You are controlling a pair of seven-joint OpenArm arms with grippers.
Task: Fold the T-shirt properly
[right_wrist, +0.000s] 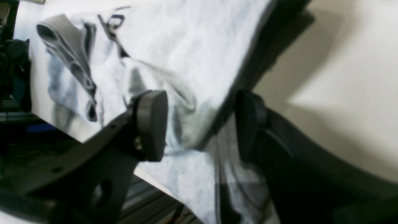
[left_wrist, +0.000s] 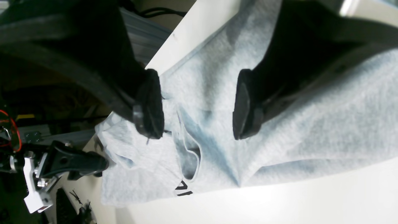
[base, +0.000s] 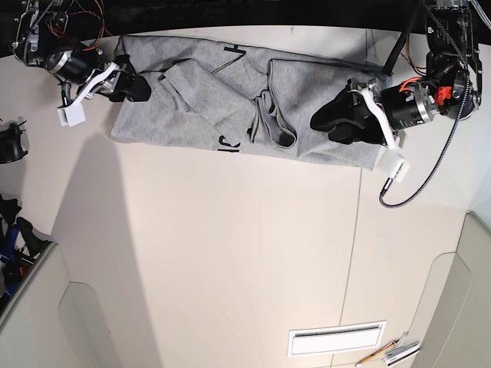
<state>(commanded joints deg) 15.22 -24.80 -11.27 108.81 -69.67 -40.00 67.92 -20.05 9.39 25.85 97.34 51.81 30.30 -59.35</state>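
Observation:
The heather-grey T-shirt [base: 199,100] lies crumpled and partly folded along the table's far edge, with bits of black lettering [base: 225,142] showing. My left gripper [base: 321,123] hovers over the shirt's right part; in the left wrist view it [left_wrist: 199,105] is open above grey cloth [left_wrist: 311,124] near the ribbed neck [left_wrist: 191,155]. My right gripper [base: 136,88] is at the shirt's left end. In the right wrist view it [right_wrist: 200,124] is open, with the shirt's edge [right_wrist: 186,46] running between the fingers, which do not pinch it.
The white table [base: 230,253] stretches toward the front. A white vent-like plate [base: 335,338] and small tools [base: 391,353] lie at the front right. A cable [base: 414,188] loops from the left arm. Dark gear [base: 11,142] sits at the left edge.

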